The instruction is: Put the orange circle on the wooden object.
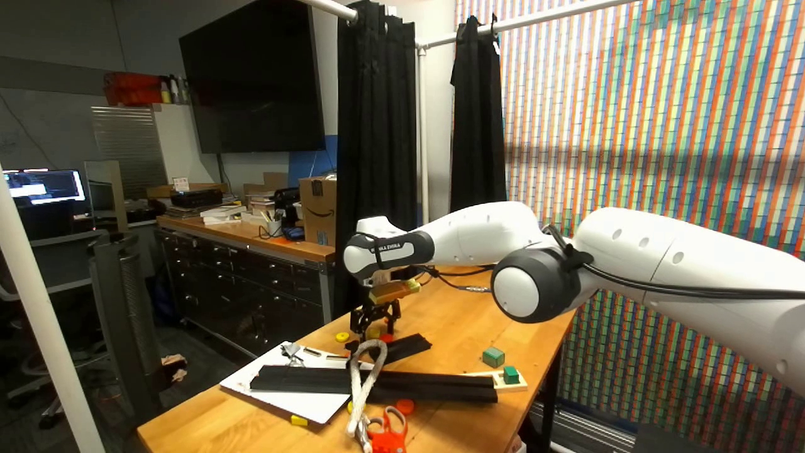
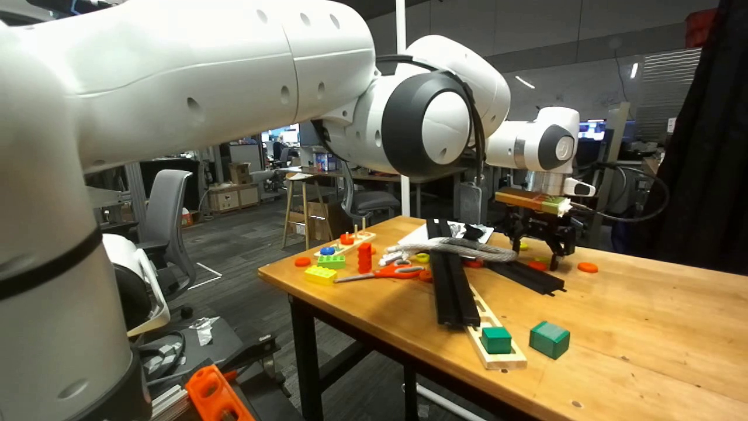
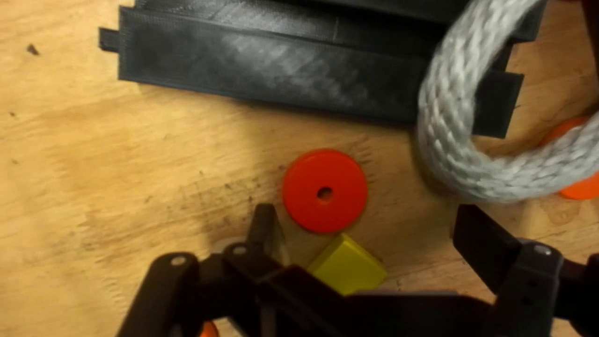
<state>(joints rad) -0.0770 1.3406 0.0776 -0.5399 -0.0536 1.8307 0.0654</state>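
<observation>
Centre over the red-orange disc [image 3: 323,210] before pinching

Hovering with the gripper [image 3: 366,217] spread wide and visibly holding nothing, probably lining up for the pick. In the wrist view, find the disc flat on the table [image 3: 140,154], toward 10 o'clock from the gripper's middle. Probably the circle meant, but not surely, with a purer orange disc [image 3: 582,188] at its 3 o'clock, partly under the rope [image 3: 447,107]. Slide toward 10 o'clock, lower straight, then squeeze evenly on the rim. Avoid trapping the yellow block [image 3: 348,269] at the disc's half past five or brushing the rope. Then carry to the pegged wooden piece [image 2: 363,238], toward 9 o'clock from the gripper in an exterior view, and thread the hole over a bare peg [image 2: 363,223].
</observation>
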